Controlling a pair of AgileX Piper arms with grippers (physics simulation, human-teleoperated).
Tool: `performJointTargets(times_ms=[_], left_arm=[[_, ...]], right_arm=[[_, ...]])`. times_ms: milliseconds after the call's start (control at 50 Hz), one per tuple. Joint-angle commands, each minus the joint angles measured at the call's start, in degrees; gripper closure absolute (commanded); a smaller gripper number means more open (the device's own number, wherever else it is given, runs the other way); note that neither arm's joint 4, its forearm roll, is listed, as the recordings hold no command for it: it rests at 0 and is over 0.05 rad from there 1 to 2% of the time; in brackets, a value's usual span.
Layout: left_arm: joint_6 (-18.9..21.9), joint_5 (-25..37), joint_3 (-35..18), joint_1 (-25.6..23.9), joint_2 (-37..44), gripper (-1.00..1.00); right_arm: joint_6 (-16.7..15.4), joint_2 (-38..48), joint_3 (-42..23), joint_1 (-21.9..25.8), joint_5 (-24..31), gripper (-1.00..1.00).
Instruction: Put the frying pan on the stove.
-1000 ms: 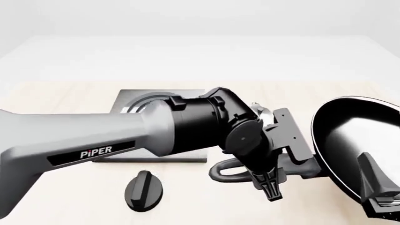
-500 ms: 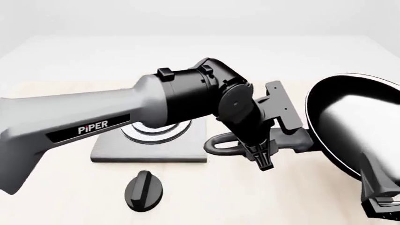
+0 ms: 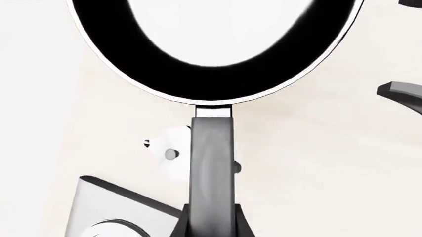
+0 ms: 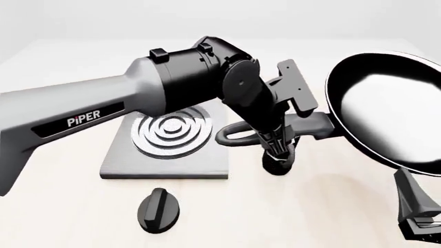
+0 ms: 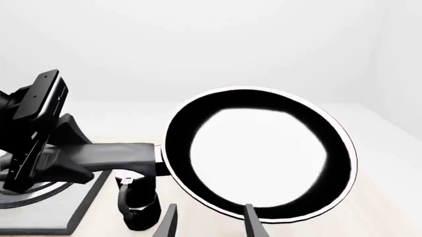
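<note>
Frying pan (image 4: 389, 111), gripped by its handle in the closed left gripper (image 4: 276, 142), hangs tilted in the air to the right of the stove (image 4: 169, 142), with the carry across and the set-down left, while the right gripper (image 5: 205, 222) waits open and empty.

Table (image 4: 324, 206): pale wood-grain top. Resting on it: stove (image 4: 165, 163) (flat grey slab, ringed burner), small black knob (image 4: 158, 210) just beside the stove's near edge, moka pot (image 4: 278, 160) partly hidden.
</note>
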Motion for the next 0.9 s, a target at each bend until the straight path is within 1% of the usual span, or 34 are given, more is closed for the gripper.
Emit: performJointTargets(times_ms=[20,60,100,120,180,240,340,360,380,400,420,440,480,500,540,560,600,640,680,720,780,800,840,860,900], left_arm=[[1.49,-0.9,-2.64,2.77,-1.91,1.0],[1.31,-1.11,-2.92,3.24,-2.1,1.0],[2.16,-1.81,-2.67,4.19,-2.4,1.0],[1.63,-1.68,-2.79,4.07,-2.52,1.0],[1.69,-2.17,-3.28,5.62,-2.56,1.0],[1.02,-1.97,-3.41,5.63,-2.72,1.0],[0.86,-2.4,-3.4,7.16,-2.66,1.0],[0.6,-2.44,-3.75,7.75,-2.55,1.0],[-0.66,-2.1,-3.85,7.05,-2.68,1.0],[-0.23,-2.48,-3.66,8.37,-2.63,1.0],[-0.23,-2.49,-3.65,8.37,-2.64,1.0],[-1.41,-2.5,-3.09,7.63,-3.14,1.0],[-1.45,-2.98,-2.71,9.1,-3.17,1.0],[-2.58,-3.21,-2.22,8.66,-3.62,1.0],[-2.03,-3.98,-1.19,9.76,-3.95,1.0],[-3.05,-4.01,-1.19,10.48,-3.91,1.0],[-3.74,-4.92,0.04,10.81,-4.87,1.0],[-5.59,-5.47,0.58,10.94,-5.51,1.0],[-5.56,-6.11,2.12,11.43,-6.15,1.0],[-6.36,-6.97,3.43,12.65,-7.31,1.0],[-6.15,-7.51,4.87,13.78,-8.68,1.0],[-6.9,-7.45,5.16,13.88,-9.24,1.0],[-6.27,-8.2,6.16,14.53,-10.43,1.0],[-7.84,-7.97,6.36,13.62,-11.21,1.0],[-6.75,-8.37,7.17,15.56,-11.33,1.0]], right_arm=[[0.01,0.0,0.0,0.0,0.01,-1.0],[0.01,0.0,0.0,0.01,0.0,-1.0],[0.0,0.0,0.0,0.01,0.01,-1.0],[-0.03,0.0,0.0,-0.02,-0.02,-1.0],[0.0,0.0,0.0,-0.01,-0.01,-1.0],[0.01,0.0,0.0,0.0,-0.01,-1.0],[-0.01,0.0,0.0,0.0,0.0,-1.0],[0.01,0.0,0.0,0.0,0.0,-1.0],[0.02,0.0,0.0,0.01,0.0,-1.0],[-0.01,0.0,0.0,0.01,0.0,-1.0],[-0.01,0.0,0.0,0.01,0.0,-1.0],[-0.01,0.0,0.0,0.0,-0.01,-1.0],[-0.01,0.0,0.0,-0.01,-0.01,-1.0],[0.01,0.0,0.0,0.0,0.0,-1.0],[0.0,0.0,0.0,-0.01,0.0,-1.0],[0.0,0.0,0.0,-0.01,0.01,-1.0],[0.0,0.0,0.0,-0.01,0.0,-1.0],[0.0,0.0,0.0,0.0,0.01,-1.0],[-0.01,0.0,0.0,0.0,0.0,-1.0],[0.02,0.0,0.0,-0.01,-0.01,-1.0],[0.0,0.0,0.0,0.01,0.0,-1.0],[-0.01,0.0,0.0,-0.01,0.0,-1.0],[0.05,0.0,0.0,0.01,0.01,-1.0],[-0.03,0.0,0.0,0.01,0.0,-1.0],[-0.03,0.0,0.0,0.01,-0.01,-1.0]])
